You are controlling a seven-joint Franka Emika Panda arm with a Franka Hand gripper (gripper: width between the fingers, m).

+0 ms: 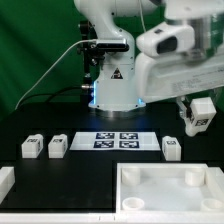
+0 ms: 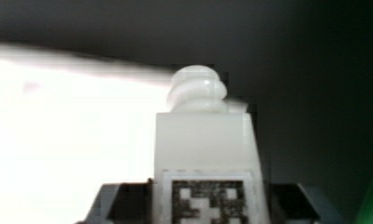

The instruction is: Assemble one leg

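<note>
Here, the robot's hand hangs in the air at the right edge of the exterior view, closed on one leg, a small white post with a black-and-white tag. The wrist view shows this leg clamped between dark fingers, its rounded peg pointing away from the camera. Under the hand, at the frame's lower right, the large white tray-like top with corner sockets lies on the black desk. Three spare legs lie across the middle, either side of the marker board. The leg appears to be mid-carry; next, its peg must be lined up over a corner socket and lowered squarely in.
</note>
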